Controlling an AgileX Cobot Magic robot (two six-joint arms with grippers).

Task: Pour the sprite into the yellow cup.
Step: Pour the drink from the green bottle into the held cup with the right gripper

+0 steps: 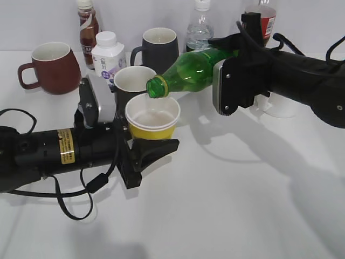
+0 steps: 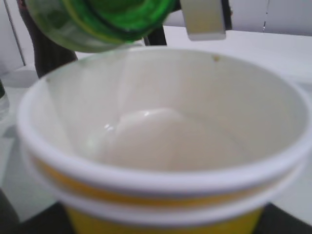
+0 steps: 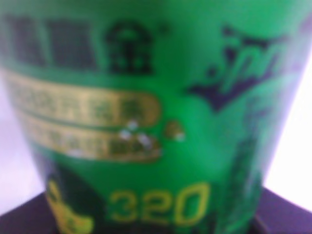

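The green sprite bottle (image 1: 191, 69) lies tipped nearly level, its open neck over the rim of the yellow cup (image 1: 153, 131). My right gripper (image 1: 229, 86) is shut on the bottle's body; the green label (image 3: 146, 117) fills the right wrist view. My left gripper (image 1: 148, 148) is shut on the yellow cup and holds it above the table. In the left wrist view the cup's white inside (image 2: 161, 141) holds a little clear liquid, and the bottle mouth (image 2: 107, 19) hangs over its far rim.
A dark cup (image 1: 129, 81) stands right behind the yellow cup. A brown mug (image 1: 51, 67), a white milk bottle (image 1: 108, 54), a dark mug (image 1: 159, 48), a clear water bottle (image 1: 199, 29) and two dark bottles (image 1: 88, 27) (image 1: 261, 19) line the back. A white cup (image 1: 283, 105) sits behind the right arm.
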